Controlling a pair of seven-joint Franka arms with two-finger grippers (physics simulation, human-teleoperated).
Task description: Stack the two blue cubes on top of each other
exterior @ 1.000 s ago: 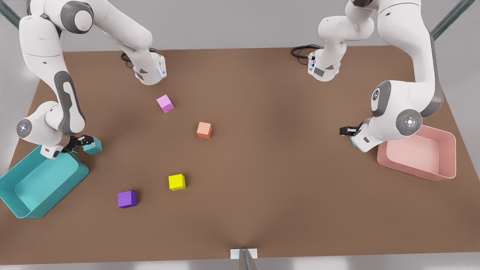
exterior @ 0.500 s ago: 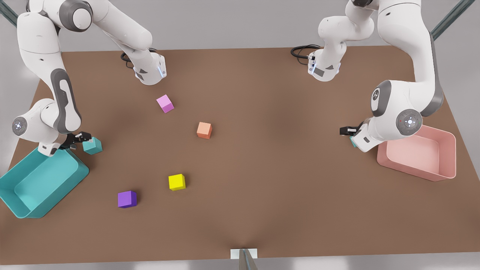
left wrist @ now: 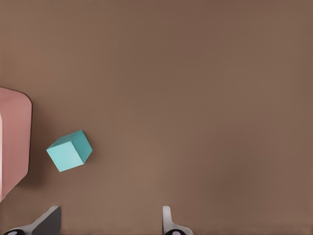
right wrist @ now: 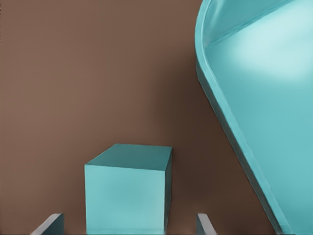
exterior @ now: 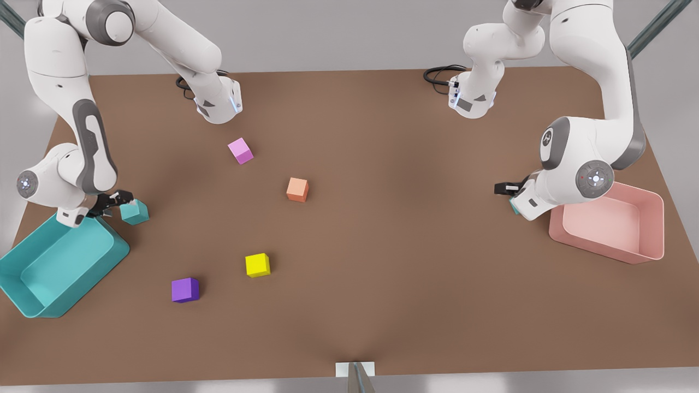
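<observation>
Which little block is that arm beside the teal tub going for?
Find the teal bin at the front view's left edge. Just off its far corner sits a teal cube, right at the right gripper. It matches the bin's colour, unlike the purple cube nearby.

Brown table point(exterior: 382, 273) — pale grey surround.

On the brown table point(exterior: 382, 305), the teal plastic bin point(exterior: 90, 286) sits at the front view's left edge and the pink plastic bin point(exterior: 600, 245) at its right edge. 1 small teal cube point(exterior: 135, 212) lies just beside the teal bin, in front of the right gripper point(exterior: 116, 201), whose fingers stand apart on either side of it. The other small teal cube point(left wrist: 70, 150) lies just beside the pink bin, off to one side of the spread left gripper point(exterior: 505, 189). Between the 2 bins lie 4 more: a pink cube point(exterior: 240, 150) farthest back, an orange cube point(exterior: 297, 189) nearer the middle, then a yellow cube point(exterior: 257, 265), with a purple cube point(exterior: 185, 290) to its left.
</observation>
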